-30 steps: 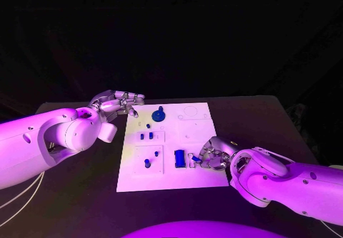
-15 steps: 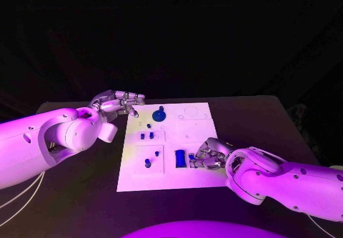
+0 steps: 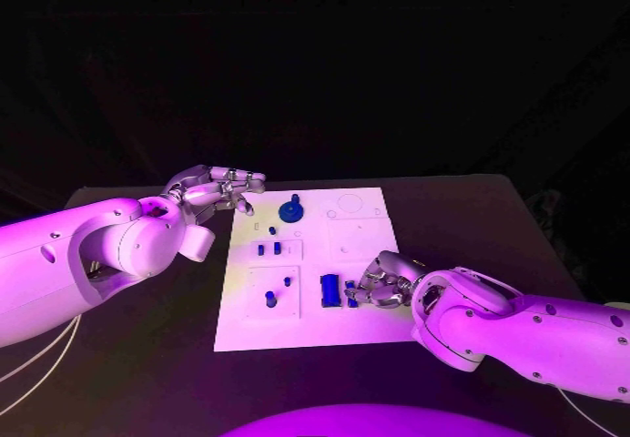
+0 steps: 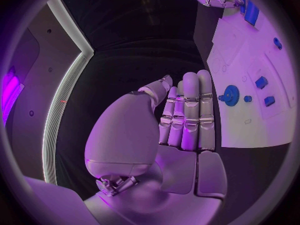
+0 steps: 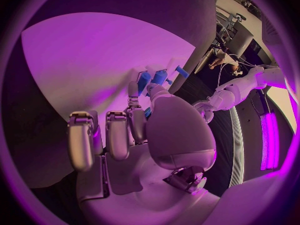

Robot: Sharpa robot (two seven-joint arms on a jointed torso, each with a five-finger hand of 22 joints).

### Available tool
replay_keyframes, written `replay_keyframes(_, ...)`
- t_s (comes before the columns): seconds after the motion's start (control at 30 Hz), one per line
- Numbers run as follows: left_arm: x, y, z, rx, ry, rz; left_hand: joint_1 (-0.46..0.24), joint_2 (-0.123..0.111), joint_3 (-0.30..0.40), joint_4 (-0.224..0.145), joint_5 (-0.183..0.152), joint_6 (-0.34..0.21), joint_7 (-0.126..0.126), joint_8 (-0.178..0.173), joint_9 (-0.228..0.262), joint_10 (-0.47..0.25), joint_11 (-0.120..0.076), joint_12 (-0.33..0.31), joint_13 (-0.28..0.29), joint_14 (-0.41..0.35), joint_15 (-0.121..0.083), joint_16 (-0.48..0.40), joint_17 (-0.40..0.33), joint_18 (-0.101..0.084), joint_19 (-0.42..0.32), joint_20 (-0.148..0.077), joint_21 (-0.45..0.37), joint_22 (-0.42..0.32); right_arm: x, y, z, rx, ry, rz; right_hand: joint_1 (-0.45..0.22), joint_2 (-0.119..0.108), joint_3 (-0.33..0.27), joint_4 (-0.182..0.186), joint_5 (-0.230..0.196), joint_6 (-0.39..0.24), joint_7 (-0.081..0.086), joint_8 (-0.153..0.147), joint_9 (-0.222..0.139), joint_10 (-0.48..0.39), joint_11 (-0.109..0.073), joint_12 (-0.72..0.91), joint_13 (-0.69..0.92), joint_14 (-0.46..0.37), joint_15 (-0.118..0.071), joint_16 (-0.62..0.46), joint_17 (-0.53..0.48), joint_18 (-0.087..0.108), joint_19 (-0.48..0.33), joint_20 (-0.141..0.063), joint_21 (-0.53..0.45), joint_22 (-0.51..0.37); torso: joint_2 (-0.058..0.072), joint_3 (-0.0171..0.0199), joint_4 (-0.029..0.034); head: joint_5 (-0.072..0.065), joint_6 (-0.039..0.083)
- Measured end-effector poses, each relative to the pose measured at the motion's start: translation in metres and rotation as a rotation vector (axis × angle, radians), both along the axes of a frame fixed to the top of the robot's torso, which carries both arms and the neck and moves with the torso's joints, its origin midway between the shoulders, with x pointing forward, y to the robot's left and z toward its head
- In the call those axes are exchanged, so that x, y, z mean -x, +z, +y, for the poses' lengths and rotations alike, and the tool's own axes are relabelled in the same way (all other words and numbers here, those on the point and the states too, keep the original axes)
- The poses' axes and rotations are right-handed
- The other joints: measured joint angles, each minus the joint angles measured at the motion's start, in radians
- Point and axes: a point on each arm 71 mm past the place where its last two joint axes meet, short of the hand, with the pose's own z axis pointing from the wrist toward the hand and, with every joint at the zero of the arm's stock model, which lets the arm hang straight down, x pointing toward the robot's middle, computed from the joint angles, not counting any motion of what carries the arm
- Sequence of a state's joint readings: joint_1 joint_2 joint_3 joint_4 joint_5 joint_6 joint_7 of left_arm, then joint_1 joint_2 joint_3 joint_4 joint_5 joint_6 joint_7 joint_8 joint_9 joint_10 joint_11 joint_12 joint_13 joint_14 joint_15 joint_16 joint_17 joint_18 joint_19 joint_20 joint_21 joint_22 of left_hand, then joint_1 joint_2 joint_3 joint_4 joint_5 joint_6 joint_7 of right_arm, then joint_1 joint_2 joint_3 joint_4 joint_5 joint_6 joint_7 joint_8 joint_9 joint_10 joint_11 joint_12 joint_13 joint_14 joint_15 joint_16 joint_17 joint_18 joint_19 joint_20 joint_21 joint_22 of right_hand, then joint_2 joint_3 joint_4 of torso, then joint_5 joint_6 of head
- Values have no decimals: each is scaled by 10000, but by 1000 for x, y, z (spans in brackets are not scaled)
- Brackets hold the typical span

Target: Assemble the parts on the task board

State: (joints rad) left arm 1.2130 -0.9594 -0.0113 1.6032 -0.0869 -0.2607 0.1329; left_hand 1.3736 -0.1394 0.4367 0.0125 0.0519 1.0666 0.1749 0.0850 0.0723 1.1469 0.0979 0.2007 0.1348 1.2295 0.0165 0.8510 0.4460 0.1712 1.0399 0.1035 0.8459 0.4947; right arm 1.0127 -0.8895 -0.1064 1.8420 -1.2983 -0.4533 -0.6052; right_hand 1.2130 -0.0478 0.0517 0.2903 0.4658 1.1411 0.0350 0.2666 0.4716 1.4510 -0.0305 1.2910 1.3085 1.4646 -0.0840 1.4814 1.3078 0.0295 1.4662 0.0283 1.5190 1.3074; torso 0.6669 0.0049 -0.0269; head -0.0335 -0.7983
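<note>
Head view: the task board lies mid-table. The left robot hand waits released beside its far corner — out of the way. The right robot hand pinches a small blue part just beside the blue block, probably for seating.

The task board is looking like smooth matt plastic or card, hard to tell under the coloured light, while the blue parts are showing as plain plastic, the table is reading as matt, and both hands' segmented fingers are gleaming like polished metal.
</note>
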Motion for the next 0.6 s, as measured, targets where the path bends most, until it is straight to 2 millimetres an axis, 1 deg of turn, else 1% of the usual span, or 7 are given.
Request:
replay_keyframes(0.03, 0, 0, 0, 0, -2, 1, 0, 0, 0, 0, 0, 0, 0, 0, 0, 0, 0, 0, 0, 0, 0, 0, 0, 1, 0, 0, 0, 0, 0, 0, 0, -1, 1, -1, -47, 38, -63, -3, 0, 0, 0, 0, 3, 0, 0, 0, -1, 0, 0, 0, 0, 0, 0, 0, 0, 0, 0, 0, 0, -1, 0)
replay_keyframes(0.07, 0, 0, 0, -1, -5, 3, 0, 0, 0, 0, 0, 0, 0, 0, 0, 0, 0, 0, 0, 0, 0, 0, 0, 1, 0, 0, 0, 0, 0, 0, 0, -2, 3, -5, -134, -26, -123, -4, 0, 0, 0, 0, 6, 0, 0, 0, -2, 0, 0, 0, 0, 0, 0, 0, 0, 0, 0, -1, -1, -3, 0)
replay_keyframes(0.1, 0, 0, 0, -2, -7, 4, 0, 0, 0, 0, 0, 0, 0, 0, 0, 0, 0, 0, 0, 0, 0, 0, 0, 1, 0, 0, 0, 0, 0, 0, 0, -2, 5, -10, -269, -25, -204, -4, 0, 0, 0, 1, 16, 0, 0, 0, -2, 0, 0, 0, -1, 1, 0, 0, 0, -1, -1, -1, -1, -5, 0)
replay_keyframes(0.23, 0, 0, 0, -3, -14, 8, 0, 0, 0, 0, 0, 0, 0, 0, 1, 0, 0, 0, -1, 0, 0, 0, -1, 0, 0, 0, 0, 0, 0, 1, 1, -12, 17, -43, -465, -47, -443, 4, -232, 0, 0, 1, 38, 0, 0, 0, -6, 0, 0, 0, -1, 0, 0, 0, 0, 0, -1, -1, 1, -5, -1)
replay_keyframes(0.33, 0, 0, 0, -5, -19, 12, 0, 0, 1, 1, 0, 0, 0, 0, 1, 0, 0, 0, -1, 0, 0, 0, -9, 0, 0, 0, 0, 0, -1, 1, 1, -13, 22, -63, -602, 0, -643, -8, -616, 0, 0, 1, 68, 0, 0, 0, -8, 0, 0, 0, -1, 0, 0, 0, 0, -1, -2, -2, 6, -6, 3)
replay_keyframes(0.53, 0, 0, 0, -10, -19, 20, 0, 0, 1, 1, 0, 0, 0, 0, 1, 1, 0, 0, -1, 0, 0, 0, -9, 1, 0, 0, 0, 1, 1, 1, 0, 29, 61, -129, -597, 0, -728, -94, -739, -1, -1, -1, 73, 0, 0, -1, -8, 0, 0, 0, -2, 0, 0, 0, -42, 1, -3, -2, 13, -12, 6)
replay_keyframes(0.6, 0, 0, 0, -11, -20, 22, 0, 0, 1, 1, 0, 0, 0, 0, 1, 1, 0, 0, -2, 0, 0, 0, -8, 1, 0, 0, 1, 1, 2, 2, -1, 39, 86, -160, -388, -12, -779, -152, -739, -2, -3, -2, 100, -1, 0, 0, -7, 0, 0, 0, -2, 0, 0, 0, -42, 7, -4, -2, 18, -14, 2)
